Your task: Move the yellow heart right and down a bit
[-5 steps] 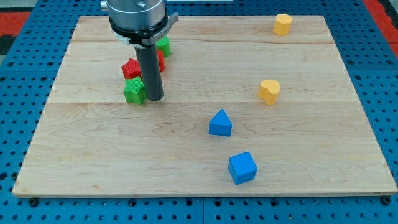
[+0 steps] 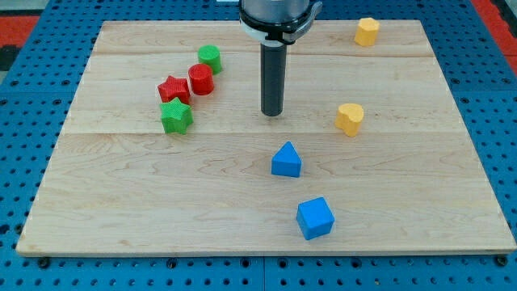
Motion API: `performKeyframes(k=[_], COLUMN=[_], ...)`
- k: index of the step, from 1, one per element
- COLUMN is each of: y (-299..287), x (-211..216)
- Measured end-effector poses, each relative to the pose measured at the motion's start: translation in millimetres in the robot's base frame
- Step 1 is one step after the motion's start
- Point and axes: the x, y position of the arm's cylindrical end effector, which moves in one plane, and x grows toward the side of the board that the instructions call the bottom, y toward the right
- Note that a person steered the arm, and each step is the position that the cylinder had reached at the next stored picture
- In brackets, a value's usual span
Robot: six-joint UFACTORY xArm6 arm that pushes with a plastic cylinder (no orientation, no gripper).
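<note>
The yellow heart (image 2: 350, 118) lies on the wooden board (image 2: 121, 186) at the view's right of centre. My tip (image 2: 272, 113) stands on the board to the left of the heart, about a hand's width away, not touching any block. A second yellow block, a hexagon (image 2: 367, 31), sits near the board's top right.
A blue triangular block (image 2: 286, 160) lies below and right of my tip. A blue cube (image 2: 314, 218) lies lower still. At the left sit a green star (image 2: 175, 117), a red star (image 2: 173, 89), a red cylinder (image 2: 200, 79) and a green cylinder (image 2: 209, 57).
My tip has moved to the view's right and slightly up, away from the green star and toward the yellow heart. No block has moved.
</note>
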Motion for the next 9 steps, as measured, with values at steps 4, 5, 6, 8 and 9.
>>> performKeyframes(k=[4, 5, 6, 8, 9], y=[80, 91, 134, 175, 185], x=[28, 4, 16, 8, 57])
